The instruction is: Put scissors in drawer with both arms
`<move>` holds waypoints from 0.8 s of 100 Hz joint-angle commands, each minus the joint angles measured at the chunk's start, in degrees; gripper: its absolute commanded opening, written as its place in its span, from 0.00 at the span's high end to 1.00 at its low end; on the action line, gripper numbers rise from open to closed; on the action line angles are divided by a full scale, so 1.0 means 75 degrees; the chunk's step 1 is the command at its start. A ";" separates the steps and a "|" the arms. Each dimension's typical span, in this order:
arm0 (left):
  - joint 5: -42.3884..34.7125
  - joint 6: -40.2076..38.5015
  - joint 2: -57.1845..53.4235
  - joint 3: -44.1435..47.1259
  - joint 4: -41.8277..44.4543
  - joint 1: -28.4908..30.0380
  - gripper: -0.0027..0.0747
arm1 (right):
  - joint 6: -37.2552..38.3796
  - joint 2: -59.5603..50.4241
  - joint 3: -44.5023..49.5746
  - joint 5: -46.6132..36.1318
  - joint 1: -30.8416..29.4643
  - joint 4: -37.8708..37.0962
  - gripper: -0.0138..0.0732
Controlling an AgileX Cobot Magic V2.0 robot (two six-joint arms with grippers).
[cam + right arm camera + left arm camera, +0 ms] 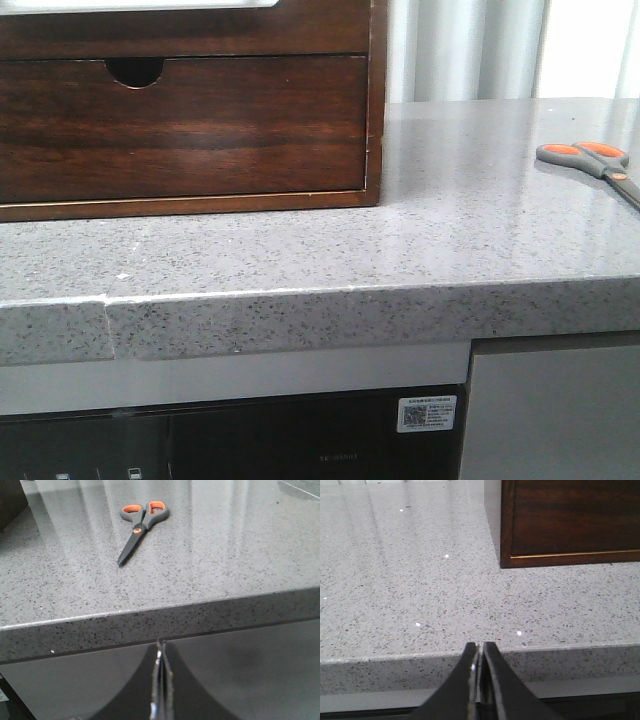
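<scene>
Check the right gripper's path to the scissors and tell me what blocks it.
Nothing visible does. The right gripper, shut, hangs below the countertop edge, and only bare stone lies between that edge and the scissors. It must rise above the edge first.

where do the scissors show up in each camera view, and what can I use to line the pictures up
Front view: the scissors lie at the far right on the countertop, cut off by the picture's edge.
Left wrist view: not in it; only countertop, the cabinet corner and the shut left hand.
Right wrist view: scissors closed, flat on the countertop, beyond the shut right hand.
Shared landmark: the speckled grey countertop's front edge.
</scene>
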 commanded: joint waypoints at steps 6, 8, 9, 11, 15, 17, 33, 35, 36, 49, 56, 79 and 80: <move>-0.0406 -0.0080 -0.0267 0.0168 -0.0033 0.0001 0.99 | -0.0059 -0.0223 0.0235 -0.0148 -0.0049 -0.0098 0.92; -0.0406 -0.0080 -0.0267 0.0168 -0.0033 0.0001 0.99 | -0.0059 -0.0223 0.0235 -0.0148 -0.0049 -0.0098 0.92; -0.0406 -0.0080 -0.0267 0.0168 -0.0033 0.0001 0.99 | -0.0059 -0.0223 0.0235 -0.0148 -0.0049 -0.0098 0.92; -0.0406 -0.0080 -0.0267 0.0168 -0.0033 0.0001 0.99 | -0.0059 -0.0223 0.0235 -0.0148 -0.0049 -0.0098 0.92; -0.0406 -0.0080 -0.0267 0.0168 -0.0033 0.0001 0.99 | -0.0059 -0.0223 0.0235 -0.0148 -0.0049 -0.0098 0.92; -0.0406 -0.0080 -0.0267 0.0168 -0.0033 0.0001 0.99 | -0.0059 -0.0223 0.0235 -0.0148 -0.0049 -0.0098 0.92; -0.0406 -0.0080 -0.0267 0.0168 -0.0033 0.0001 0.99 | -0.0059 -0.0223 0.0235 -0.0148 -0.0049 -0.0098 0.92; -0.0406 -0.0080 -0.0267 0.0168 -0.0033 0.0001 0.99 | -0.0059 -0.0223 0.0235 -0.0148 -0.0049 -0.0098 0.92; -0.0406 -0.0080 -0.0267 0.0168 -0.0033 0.0001 0.99 | -0.0059 -0.0223 0.0235 -0.0148 -0.0049 -0.0098 0.92; -0.0406 -0.0080 -0.0267 0.0168 -0.0033 0.0001 0.99 | -0.0059 -0.0223 0.0235 -0.0148 -0.0015 -0.0098 0.92; -0.0406 -0.0080 -0.0267 0.0168 -0.0033 0.0001 0.99 | -0.0059 -0.0223 0.0235 -0.0148 -0.0015 -0.0098 0.92; -0.0479 -0.0080 -0.0267 0.0168 0.0020 0.0001 0.99 | -0.0059 -0.0223 0.0235 -0.0148 -0.0015 -0.0132 0.92; -0.0479 -0.0080 -0.0267 0.0168 0.0020 0.0001 0.99 | -0.0059 -0.0223 0.0235 -0.0148 -0.0015 -0.0131 0.92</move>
